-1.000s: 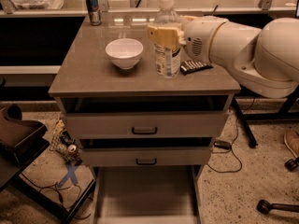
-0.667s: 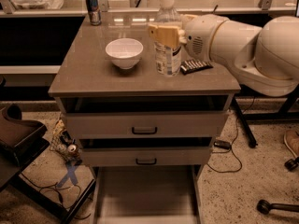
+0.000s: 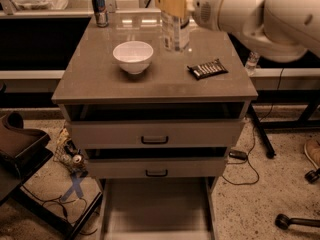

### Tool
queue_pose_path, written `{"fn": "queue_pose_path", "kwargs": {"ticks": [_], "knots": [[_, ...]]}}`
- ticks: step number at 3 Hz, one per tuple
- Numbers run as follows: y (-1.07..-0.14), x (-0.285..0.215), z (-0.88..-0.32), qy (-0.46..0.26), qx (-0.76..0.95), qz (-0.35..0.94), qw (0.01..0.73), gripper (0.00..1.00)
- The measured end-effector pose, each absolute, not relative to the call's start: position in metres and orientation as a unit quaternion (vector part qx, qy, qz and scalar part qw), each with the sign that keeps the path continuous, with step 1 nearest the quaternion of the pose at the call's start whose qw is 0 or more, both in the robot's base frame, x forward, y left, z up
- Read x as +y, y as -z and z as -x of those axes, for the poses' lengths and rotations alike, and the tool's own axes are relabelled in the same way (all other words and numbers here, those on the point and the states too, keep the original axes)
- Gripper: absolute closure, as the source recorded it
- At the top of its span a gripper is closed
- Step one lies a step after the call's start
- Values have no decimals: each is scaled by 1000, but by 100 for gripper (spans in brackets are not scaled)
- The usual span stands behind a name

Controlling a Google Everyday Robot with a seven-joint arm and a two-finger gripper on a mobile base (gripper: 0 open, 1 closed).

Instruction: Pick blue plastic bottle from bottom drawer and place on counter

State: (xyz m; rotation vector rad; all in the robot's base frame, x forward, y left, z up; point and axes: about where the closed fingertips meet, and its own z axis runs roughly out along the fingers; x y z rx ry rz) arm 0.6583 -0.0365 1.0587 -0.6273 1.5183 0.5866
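Note:
The blue plastic bottle (image 3: 175, 33), clear with a pale label band, hangs upright over the back middle of the counter (image 3: 100, 84). Its top is out of view above the top edge of the picture. The gripper's tan fingers are closed around the bottle's upper part, and the white arm reaches in from the upper right. I cannot tell whether the bottle's base touches the counter. The bottom drawer (image 3: 155, 209) stands pulled out at the bottom of the view, showing a bare grey floor.
On the counter are a white bowl (image 3: 133, 56), a dark snack bar (image 3: 207, 69) and a blue-and-silver can (image 3: 100, 8) at the back left. Two drawer fronts (image 3: 155, 134) with black handles sit below. A brown chair (image 3: 20, 144) and cables lie on the floor.
My gripper has moved up and towards the back of the counter with the bottle in it. The snack bar that was partly hidden is now fully exposed. The bowl and can have not moved.

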Motion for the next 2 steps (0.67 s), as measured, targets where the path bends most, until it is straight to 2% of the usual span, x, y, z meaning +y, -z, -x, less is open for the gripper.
{"fn": "queue_pose_path", "kwargs": {"ticks": [1, 2], "knots": [[-1090, -45, -718, -259, 665, 251, 654, 100], [-1092, -10, -800, -278, 665, 248, 648, 100]]}}
